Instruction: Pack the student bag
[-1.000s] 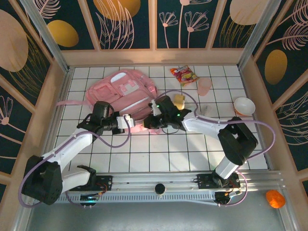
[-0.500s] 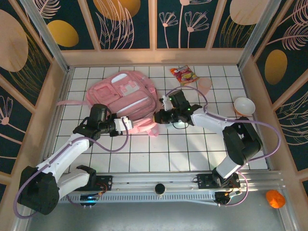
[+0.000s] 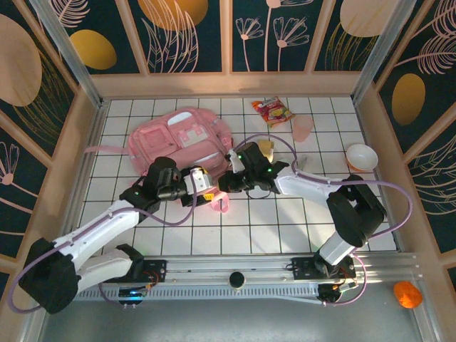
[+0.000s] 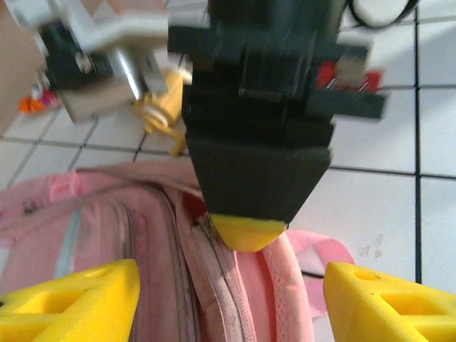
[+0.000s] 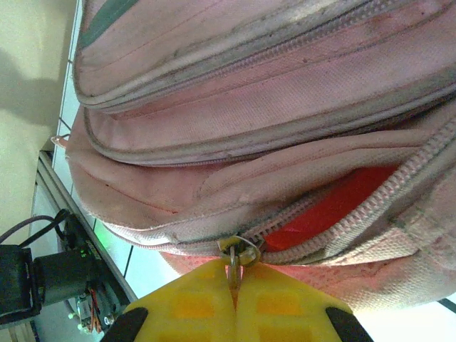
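Note:
The student bag [image 3: 182, 137] lies flat at the back left, a big pink backpack. My right gripper [image 3: 226, 181] is at its near right corner, shut on the metal zipper pull [image 5: 236, 258] of the main zip. The zip gapes beside the pull and red lining [image 5: 342, 205] shows inside. My left gripper [image 3: 204, 185] sits just left of the right one, its yellow fingers [image 4: 71, 303] wide apart over the bag's zipped edge [image 4: 214, 285] and a pink strap [image 4: 313, 249], holding nothing. The right gripper's yellow tip [image 4: 246, 232] appears close ahead in the left wrist view.
A red snack packet [image 3: 272, 110], a pink cup [image 3: 303, 127] and a yellow item [image 3: 266, 148] lie at the back right. A white bowl [image 3: 361, 157] stands near the right wall. A pink strap loop [image 3: 222, 205] trails onto the tiles in front of the bag.
My left gripper has opened, let go of the bag and moved right toward the right gripper. The right gripper stays shut on the pull and has come back left.

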Available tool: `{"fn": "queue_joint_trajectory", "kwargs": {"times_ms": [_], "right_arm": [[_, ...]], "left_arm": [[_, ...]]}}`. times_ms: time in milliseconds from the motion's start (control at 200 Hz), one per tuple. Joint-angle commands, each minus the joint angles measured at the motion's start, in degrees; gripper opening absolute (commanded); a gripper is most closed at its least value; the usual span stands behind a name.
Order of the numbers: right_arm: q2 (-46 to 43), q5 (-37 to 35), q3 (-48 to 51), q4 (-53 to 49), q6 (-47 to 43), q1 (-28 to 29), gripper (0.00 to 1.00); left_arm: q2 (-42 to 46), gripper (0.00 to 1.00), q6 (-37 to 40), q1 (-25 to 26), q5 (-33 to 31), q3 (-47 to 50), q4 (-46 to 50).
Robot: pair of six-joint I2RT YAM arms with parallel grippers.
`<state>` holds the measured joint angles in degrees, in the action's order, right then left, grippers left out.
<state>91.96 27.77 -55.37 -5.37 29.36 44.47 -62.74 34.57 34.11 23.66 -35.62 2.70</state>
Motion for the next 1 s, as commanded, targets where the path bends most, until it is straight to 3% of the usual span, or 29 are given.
{"fn": "queue_joint_trajectory", "kwargs": {"times_ms": [0, 90, 175, 250, 385, 696, 891, 991], "right_arm": [[-2.75, -0.39, 0.32, 3.60, 1.30, 0.87, 0.00], [-3.27, -0.09, 0.10, 3.96, 1.32, 1.25, 0.00], [-3.89, 0.10, 0.10, 4.08, 1.14, 1.71, 0.00], [-4.52, -0.27, 0.29, 3.62, 1.16, 1.73, 0.00], [-6.30, -0.94, 1.81, 2.80, 0.89, -0.20, 0.00], [-5.96, 1.57, 4.96, 0.91, -5.49, -15.28, 0.00], [-6.23, 3.40, 4.79, 2.67, -4.95, -13.45, 0.00], [-6.61, 2.87, 5.98, 4.46, -3.03, -8.48, 0.00]], "left_arm": [[-3.17, 0.69, -1.65, 0.25, -3.89, -1.32, -0.18], [-5.17, 0.67, -0.54, 0.20, -4.80, -1.02, -0.67], [-7.11, 0.56, -0.55, 0.25, -6.06, -0.76, -2.52], [-8.54, 0.32, -0.58, 0.20, -6.46, -1.37, -2.96], [-7.92, 0.00, 3.00, 0.22, -6.57, -3.12, 2.71], [6.60, 0.00, 7.41, 0.13, -7.31, 2.66, 10.01], [10.28, 0.00, 6.21, 0.13, -11.96, 4.16, 12.60], [10.58, 0.01, 4.90, 0.08, -11.24, 3.51, 13.35]]}}
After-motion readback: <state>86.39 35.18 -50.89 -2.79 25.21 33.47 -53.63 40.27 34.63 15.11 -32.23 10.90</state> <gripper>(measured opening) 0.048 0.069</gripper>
